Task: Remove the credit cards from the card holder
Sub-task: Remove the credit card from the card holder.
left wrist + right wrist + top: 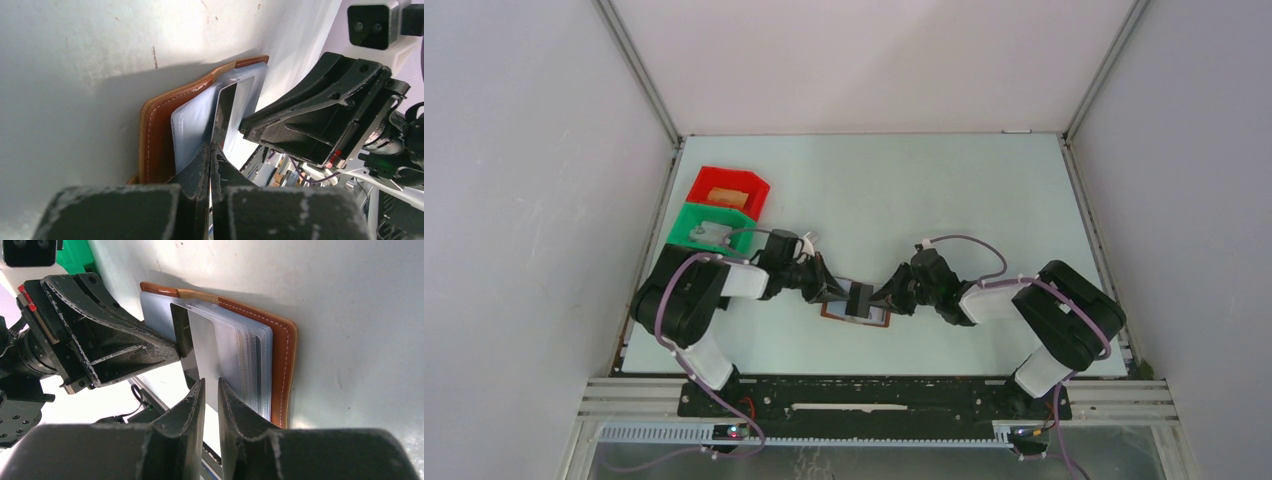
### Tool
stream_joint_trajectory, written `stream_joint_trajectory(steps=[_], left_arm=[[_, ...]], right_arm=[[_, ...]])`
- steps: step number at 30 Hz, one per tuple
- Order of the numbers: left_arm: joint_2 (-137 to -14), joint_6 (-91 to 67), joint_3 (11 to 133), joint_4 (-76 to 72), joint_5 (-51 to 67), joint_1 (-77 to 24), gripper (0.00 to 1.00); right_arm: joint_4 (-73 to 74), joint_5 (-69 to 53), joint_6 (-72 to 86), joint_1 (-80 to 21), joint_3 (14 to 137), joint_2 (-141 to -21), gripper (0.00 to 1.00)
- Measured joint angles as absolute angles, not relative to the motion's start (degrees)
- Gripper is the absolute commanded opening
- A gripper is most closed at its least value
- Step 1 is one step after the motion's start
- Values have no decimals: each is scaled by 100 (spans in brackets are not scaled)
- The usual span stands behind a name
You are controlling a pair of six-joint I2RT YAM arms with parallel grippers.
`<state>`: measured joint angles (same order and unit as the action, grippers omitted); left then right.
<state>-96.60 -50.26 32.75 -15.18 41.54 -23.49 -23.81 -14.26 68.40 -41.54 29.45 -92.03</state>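
Top external view: the holder [880, 319] lies spread flat on the table [984, 200], about midway along its near edge, between the two claws. The left claw [832, 292] reaches in from the left and the right claw [888, 296] from the right. Their tips nearly meet over the holder and cover most of it, so only its brown rim and some pale sleeves show. A dark card [860, 298] stands upright between the tips. At the left of the table, well apart from the holder, a red bin [729, 190] sits just beyond a green bin [711, 228]. The contents of both are too small to make out.

Left wrist view: the left claw is closed, its fingers [200, 165] pressed together on the near edge of the card. The card is seen almost edge-on, so little of its face shows. Beside it, clear sleeves [192, 125] fan up from the brown cover. The right claw fills the right of the view and hides part of the holder.

Right wrist view: the right claw's fingers [192, 405] stand a narrow gap apart. A grey leaf [205, 345] runs down into that gap. Whether the leaf is a card or a sleeve, and whether the pads press on it, cannot be told. The left claw's tip meets the dark card just left of the leaf. A dark strip shows through the layered sleeves, but what it is cannot be made out.
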Motion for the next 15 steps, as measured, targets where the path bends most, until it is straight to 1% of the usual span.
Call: stream_joint_trajectory(steps=[11, 15], left_arm=[[-9437, -5122, 3253, -1608, 4073, -2311, 0], [-9435, -5098, 3227, -1638, 4071, -2311, 20]], right_arm=[[-2720, -1638, 6960, -4088, 2928, -9411, 24], [-2816, -1645, 6984, -4086, 2886, -9424, 24]])
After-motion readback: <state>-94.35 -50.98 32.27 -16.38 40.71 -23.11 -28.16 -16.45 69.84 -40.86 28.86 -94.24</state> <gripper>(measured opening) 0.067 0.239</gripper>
